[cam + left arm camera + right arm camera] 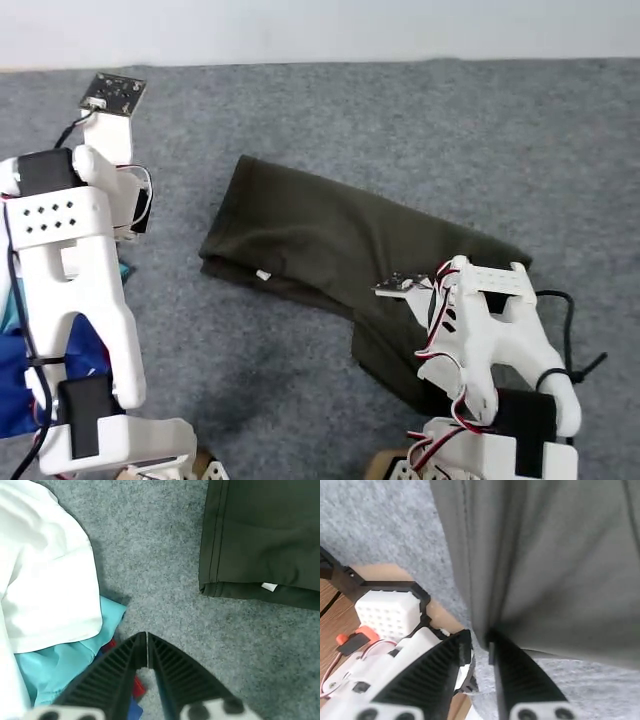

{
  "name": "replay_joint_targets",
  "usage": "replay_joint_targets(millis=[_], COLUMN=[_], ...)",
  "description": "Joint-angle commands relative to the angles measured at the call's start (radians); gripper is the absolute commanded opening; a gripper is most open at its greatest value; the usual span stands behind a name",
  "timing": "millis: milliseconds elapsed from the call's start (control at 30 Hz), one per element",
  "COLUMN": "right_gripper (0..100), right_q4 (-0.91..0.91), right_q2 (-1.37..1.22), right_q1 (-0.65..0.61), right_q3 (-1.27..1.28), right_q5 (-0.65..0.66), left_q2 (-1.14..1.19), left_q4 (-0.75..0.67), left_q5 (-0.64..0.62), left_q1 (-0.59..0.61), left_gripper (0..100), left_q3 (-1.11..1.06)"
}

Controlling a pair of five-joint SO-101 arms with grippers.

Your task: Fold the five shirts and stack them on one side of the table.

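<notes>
Olive shirt [330,240] lies partly folded on the grey table [470,130]. My R gripper [480,642] sits at the shirt's near edge, jaws pinched on a fold of its fabric. My L gripper [148,645], jaws closed w/ nothing between, hangs just off the shirt's left end, w/ white shirt [45,580] and teal shirt [65,660] piled further left.

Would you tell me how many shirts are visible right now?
5: olive shirt spread mid-table; white shirt, teal shirt, red shirt and blue shirt piled beside the left arm. More may be hidden.
</notes>
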State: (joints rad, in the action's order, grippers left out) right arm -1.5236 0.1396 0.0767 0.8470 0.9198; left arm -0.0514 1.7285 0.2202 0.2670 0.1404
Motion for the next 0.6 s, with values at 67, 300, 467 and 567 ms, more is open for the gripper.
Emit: replay_joint_targets(millis=[67,300,467,567], right_gripper=[4.6,11.7,18.1,20.7], right_q4=[-0.044,-0.047,-0.036,-0.036], right_q2=[0.054,0.061,0.188,0.308], right_q1=[0.01,0.076,0.11,0.107], right_q3=[-0.002,-0.005,-0.005,-0.006], right_q5=[0.04,0.051,0.049,0.051], left_q2=[-0.038,-0.038,-0.038,-0.038], left_q4=[0.009,0.008,0.009,0.009], left_q5=[0.011,0.011,0.009,0.006], left_q1=[0.0,0.0,0.0,-0.002], left_gripper=[1,1,1,1], left_q3=[0.004,0.004,0.004,0.004])
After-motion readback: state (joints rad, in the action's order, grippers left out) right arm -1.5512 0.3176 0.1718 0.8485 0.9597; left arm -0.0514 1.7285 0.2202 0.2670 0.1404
